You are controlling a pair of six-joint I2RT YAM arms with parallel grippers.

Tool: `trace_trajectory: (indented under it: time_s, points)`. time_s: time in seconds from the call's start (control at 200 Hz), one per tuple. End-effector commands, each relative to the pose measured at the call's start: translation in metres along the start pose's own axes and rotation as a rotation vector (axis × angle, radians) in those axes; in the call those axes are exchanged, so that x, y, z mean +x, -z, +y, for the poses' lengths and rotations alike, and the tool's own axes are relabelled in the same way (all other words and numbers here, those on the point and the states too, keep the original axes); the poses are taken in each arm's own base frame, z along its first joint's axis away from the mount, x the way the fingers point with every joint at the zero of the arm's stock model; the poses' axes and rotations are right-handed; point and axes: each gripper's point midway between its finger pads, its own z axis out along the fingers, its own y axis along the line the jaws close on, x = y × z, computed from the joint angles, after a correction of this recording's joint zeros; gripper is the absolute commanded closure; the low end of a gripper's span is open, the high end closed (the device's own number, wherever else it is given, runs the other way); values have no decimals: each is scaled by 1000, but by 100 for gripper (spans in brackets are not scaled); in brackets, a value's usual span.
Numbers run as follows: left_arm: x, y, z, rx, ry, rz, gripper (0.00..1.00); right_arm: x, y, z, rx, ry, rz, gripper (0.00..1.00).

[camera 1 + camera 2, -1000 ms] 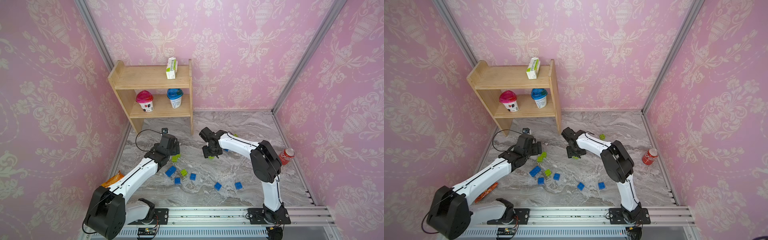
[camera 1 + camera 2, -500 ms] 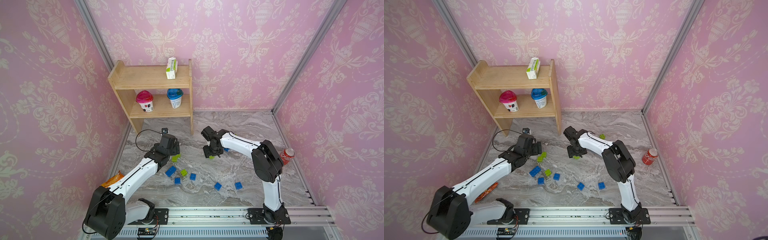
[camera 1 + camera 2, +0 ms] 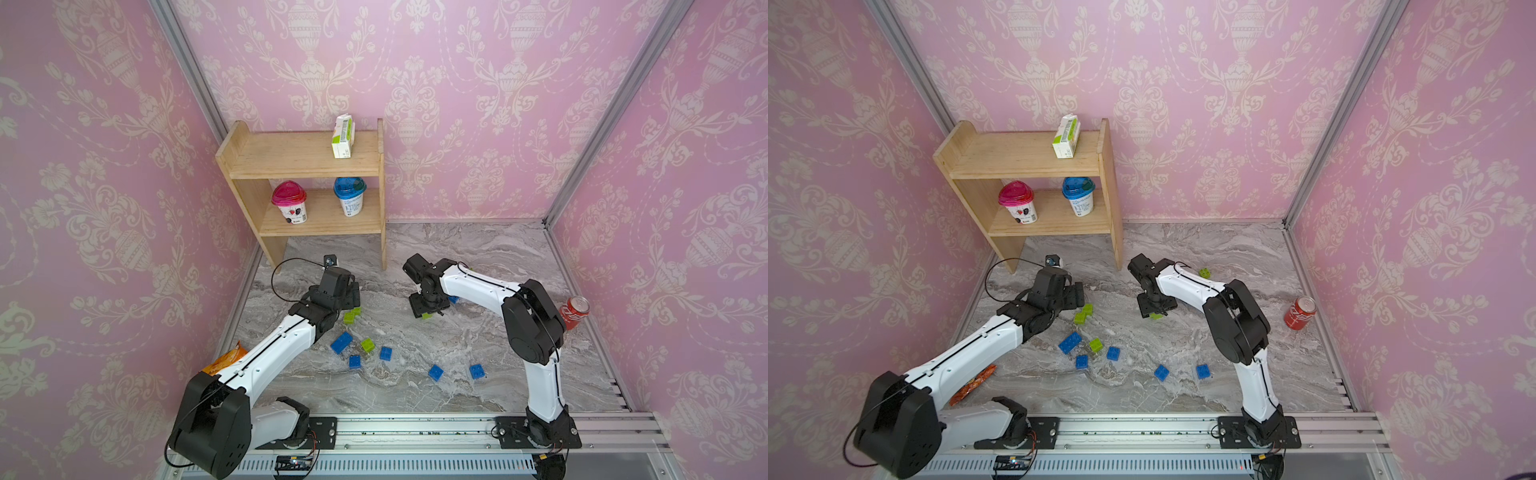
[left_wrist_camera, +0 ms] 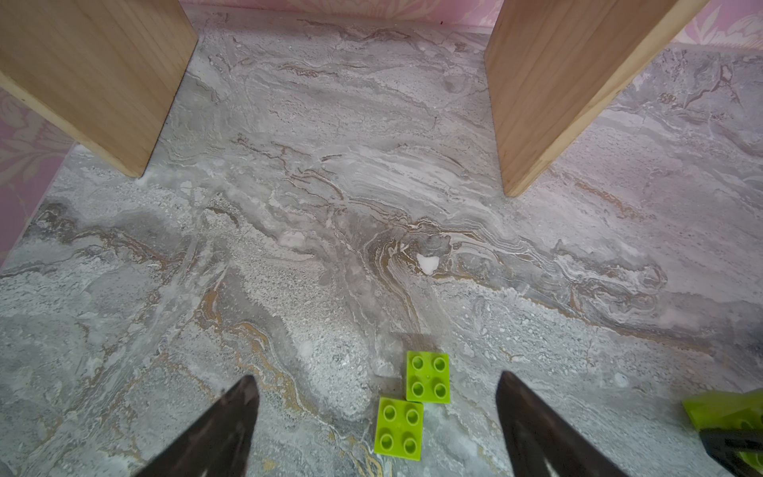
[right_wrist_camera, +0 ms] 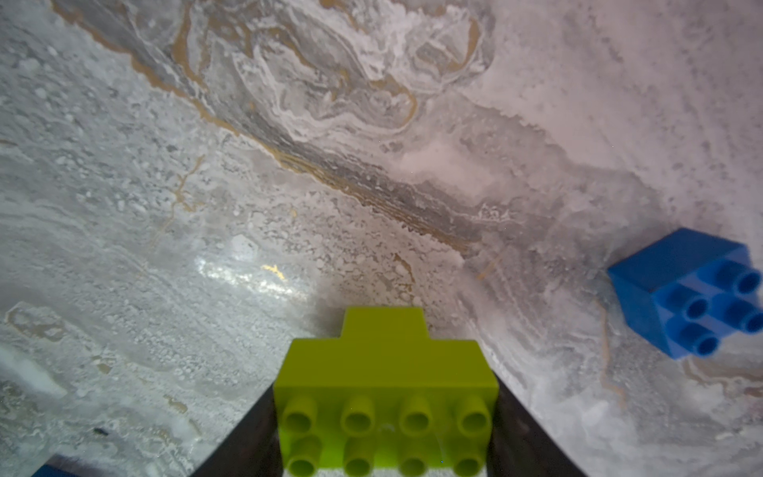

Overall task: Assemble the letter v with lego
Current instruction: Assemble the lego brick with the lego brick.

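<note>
While right fingers (image 5: 526, 448) pinch it | lime brick (image 5: 386, 388): oblong, studded

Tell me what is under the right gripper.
A long lime brick, clamped in the right gripper. In both top views only a sliver shows. Whether it touches the table is covered by the gripper.

The left tool (image 4: 375, 378) hangs wide open over the marble desk (image 4: 330, 186). Between its fingertips lie the far lime-green brick (image 4: 427, 378) and the near lime-green brick (image 4: 398, 429), studs up, staggered and touching. Two wooden shelf legs (image 4: 557, 91) stand beyond, and a third lime-green brick (image 4: 718, 413) is cut off by the frame.
</note>
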Motion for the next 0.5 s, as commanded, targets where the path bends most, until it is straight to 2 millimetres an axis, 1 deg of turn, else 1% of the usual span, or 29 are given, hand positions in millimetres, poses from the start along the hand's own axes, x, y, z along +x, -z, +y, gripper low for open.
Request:
trace_trajectory:
  time_s: [0.0,0.085,0.195,0.235,0.265,0.33,0.41,0.495]
  points:
    - [-6,1,-8,30,8,-4,9,29,-27,-11,61,23,125,87]
    - [-7,1,-9,36,14,-7,9,30,-31,-7,50,-32,129,87]
    - [-9,1,-11,40,17,-13,9,27,-25,0,17,-188,100,87]
    - [-9,1,-11,43,17,-14,9,24,-24,3,2,-216,96,86]
    - [-9,1,-12,46,18,-13,9,21,-24,8,-8,-256,94,84]
    - [-9,0,-14,51,14,-9,9,15,-21,12,8,-278,83,78]
    - [-9,1,-13,48,4,-3,9,10,-19,17,7,-295,71,75]
    - [-9,4,-11,44,-5,-10,9,8,-16,15,21,-293,61,62]
